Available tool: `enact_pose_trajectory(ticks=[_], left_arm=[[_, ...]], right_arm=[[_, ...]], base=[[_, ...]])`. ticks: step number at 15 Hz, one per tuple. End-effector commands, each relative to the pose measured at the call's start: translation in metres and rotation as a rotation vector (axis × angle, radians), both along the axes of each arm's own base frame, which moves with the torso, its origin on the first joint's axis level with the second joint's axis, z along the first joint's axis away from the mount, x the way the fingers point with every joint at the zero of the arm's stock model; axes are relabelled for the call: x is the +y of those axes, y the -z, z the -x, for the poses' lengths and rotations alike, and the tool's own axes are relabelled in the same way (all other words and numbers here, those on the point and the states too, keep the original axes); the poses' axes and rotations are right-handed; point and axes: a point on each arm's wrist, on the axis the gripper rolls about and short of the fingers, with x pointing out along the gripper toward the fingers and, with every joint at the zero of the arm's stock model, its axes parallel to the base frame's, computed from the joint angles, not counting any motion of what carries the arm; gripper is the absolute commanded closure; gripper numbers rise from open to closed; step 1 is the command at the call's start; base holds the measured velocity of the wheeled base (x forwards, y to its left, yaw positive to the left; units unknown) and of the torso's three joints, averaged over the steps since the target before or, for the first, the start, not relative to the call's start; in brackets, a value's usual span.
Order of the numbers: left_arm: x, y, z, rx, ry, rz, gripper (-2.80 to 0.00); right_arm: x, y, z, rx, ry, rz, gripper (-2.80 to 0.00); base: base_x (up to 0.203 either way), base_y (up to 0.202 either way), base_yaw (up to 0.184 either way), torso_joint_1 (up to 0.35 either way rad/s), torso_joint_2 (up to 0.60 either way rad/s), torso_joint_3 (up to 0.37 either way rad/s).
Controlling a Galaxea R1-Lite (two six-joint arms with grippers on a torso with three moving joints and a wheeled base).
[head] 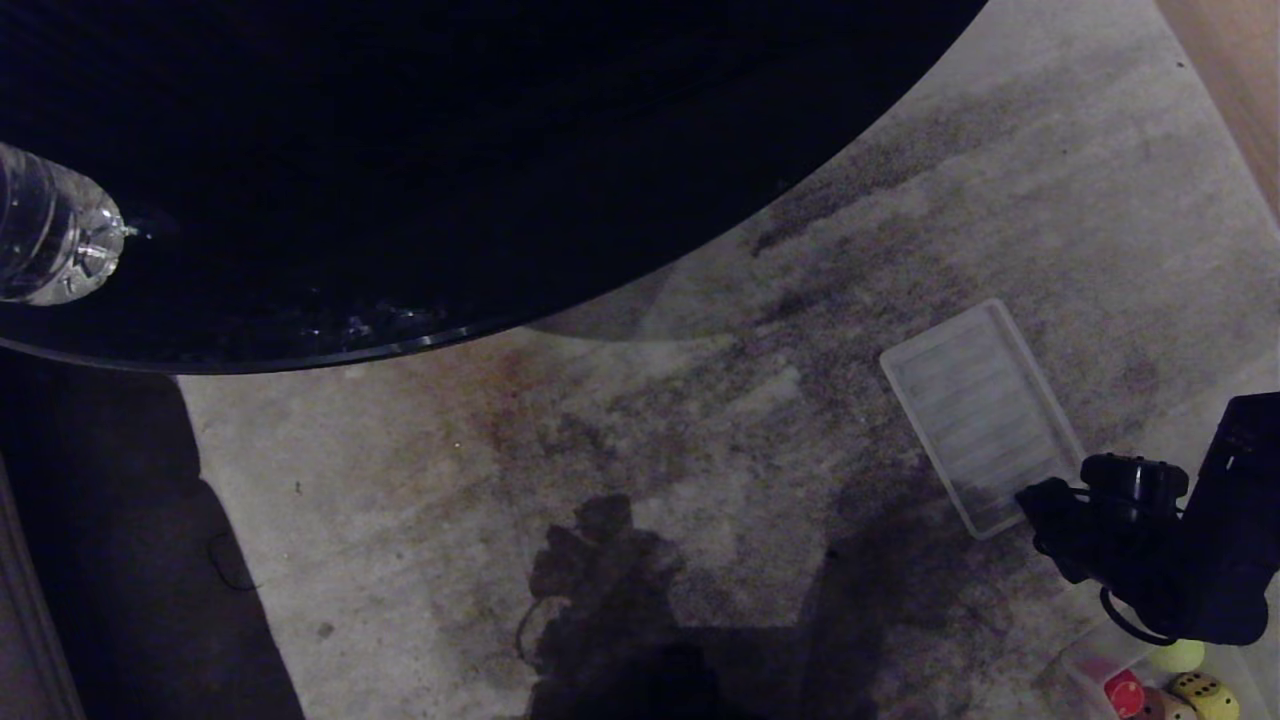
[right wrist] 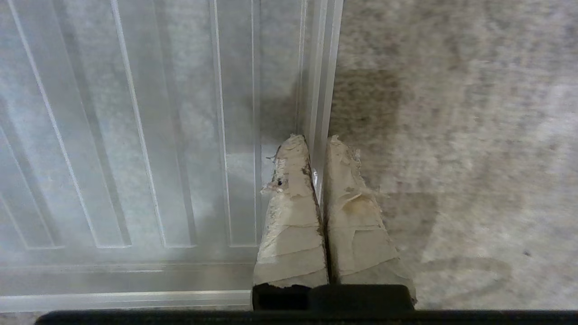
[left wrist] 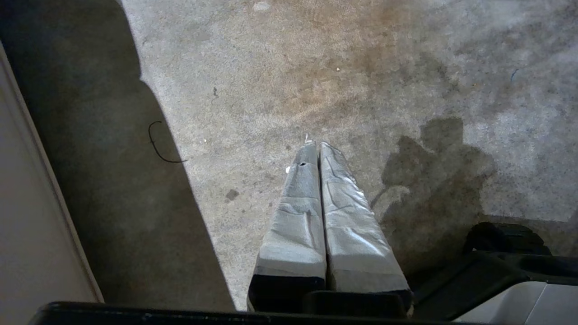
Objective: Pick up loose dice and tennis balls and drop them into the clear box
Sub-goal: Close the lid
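right hand [right wrist: 318,149] clamped on ribbed panel [right wrist: 135,135] rim, grip hidden from head view

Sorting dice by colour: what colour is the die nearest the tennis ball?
Yellow die with dark pips, best seen in the head view.

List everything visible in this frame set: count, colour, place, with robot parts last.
ribbed panel: one, translucent, flat on the carpet, right of centre.
clear box: one, translucent, bottom right corner, mostly cut off.
dice: three visible in the box, red, tan, yellow.
tennis ball: one, yellow-green, in the box, partly hidden by the arm.
bottle: one, clear plastic, on the table, far left.
table: one, black, round-edged, upper left.
carpet: grey, stained.
right gripper: tape-wrapped fingers closed on the panel's raised rim.
left gripper: fingers closed, empty, above bare carpet.
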Motion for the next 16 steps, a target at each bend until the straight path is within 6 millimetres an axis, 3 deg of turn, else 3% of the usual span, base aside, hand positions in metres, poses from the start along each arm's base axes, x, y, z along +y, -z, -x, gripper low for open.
enact_pose_trajectory(ticks=[1, 5, 10, 13, 16], left_arm=[[0.0, 0.0, 0.0, 0.003, -0.001, 0.001, 0.0], [0.0, 0.0, 0.0, 0.003, -0.001, 0.001, 0.0], [0.0, 0.0, 0.0, 0.003, -0.001, 0.001, 0.0], [0.0, 0.0, 0.0, 0.003, -0.001, 0.001, 0.0], [0.0, 0.0, 0.0, 0.003, -0.001, 0.001, 0.0]], right_arm=[[0.001, -0.027, 0.005, -0.063, 0.002, 0.015, 0.0], [0.001, -0.098, 0.042, -0.19, 0.01, 0.073, 0.0], [0.024, -0.185, 0.129, -0.311, -0.102, 0.214, 0.0], [0.042, -0.208, 0.189, -0.291, -0.206, 0.345, 0.0], [0.063, -0.201, 0.245, -0.208, -0.345, 0.473, 0.0]], base=[[0.0, 0.0, 0.0, 0.0, 0.0, 0.0], [0.0, 0.0, 0.0, 0.0, 0.0, 0.0], [0.0, 0.0, 0.0, 0.0, 0.0, 0.0], [0.0, 0.0, 0.0, 0.0, 0.0, 0.0], [0.0, 0.0, 0.0, 0.0, 0.0, 0.0]])
